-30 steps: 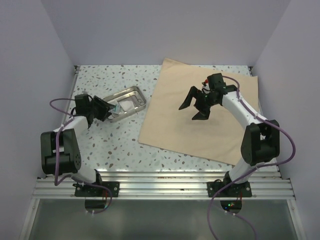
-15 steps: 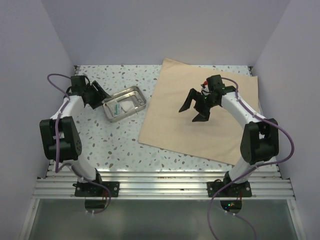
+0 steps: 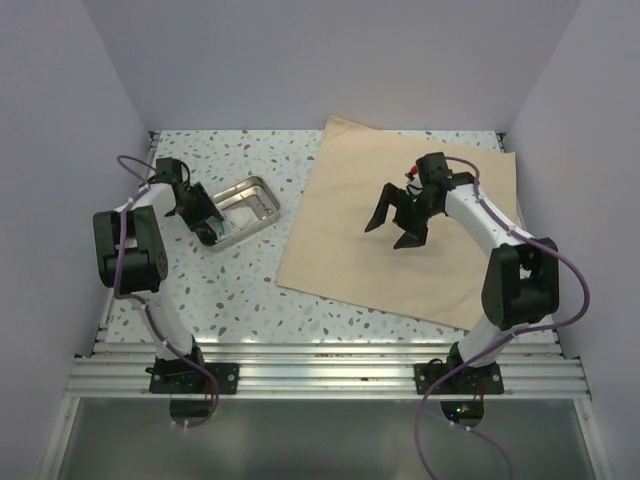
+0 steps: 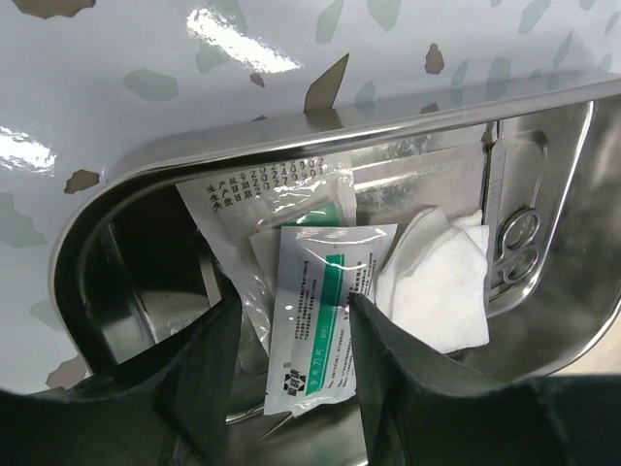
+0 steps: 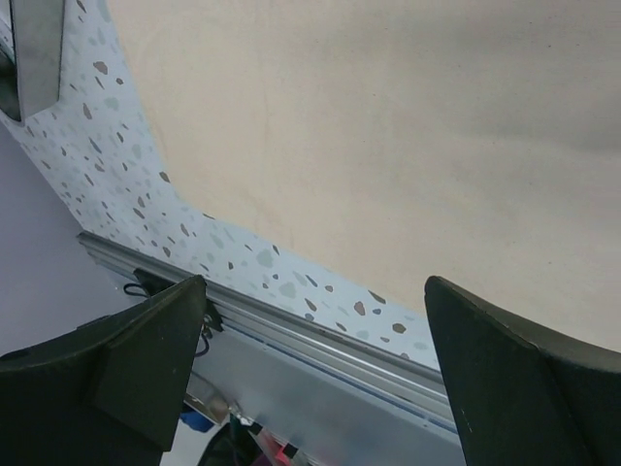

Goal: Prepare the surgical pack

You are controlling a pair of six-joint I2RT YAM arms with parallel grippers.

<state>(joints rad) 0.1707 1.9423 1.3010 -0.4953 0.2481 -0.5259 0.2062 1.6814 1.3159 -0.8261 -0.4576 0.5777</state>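
My left gripper [image 4: 294, 303] is at the near-left end of the tray [image 3: 252, 198], with its fingers dipped over the rim. The fingers stand apart and clamp nothing. A green-and-white packet [image 4: 325, 316] lies flat between them, and a sliver of gap shows between it and my left finger [image 4: 204, 388]. Under that packet sits a clear one [image 4: 281, 189] with printed lettering, propped against the tray's wall. To its right the gauze [image 4: 437, 286] lies in a loose white stack on the tray's floor. Just past the gauze, along the far wall, is a ring-handled metal tool [image 4: 514, 248]; I cannot tell whether it is scissors or forceps.

The tray rests on the speckled table [image 3: 230, 280], at a slant. It is left of the sheet [image 3: 350, 250] and apart from it.

The sheet is spread flat over the right half of the table, turned a little so one corner points to the back wall. Nothing lies on it.

My right gripper [image 3: 388, 235] hangs over the middle of the sheet, clear of it, with its jaws released wide and nothing in them. From that wrist I see only tan sheet between my fingers, then a strip of table and the metal rail [image 5: 291, 340] at the near edge.
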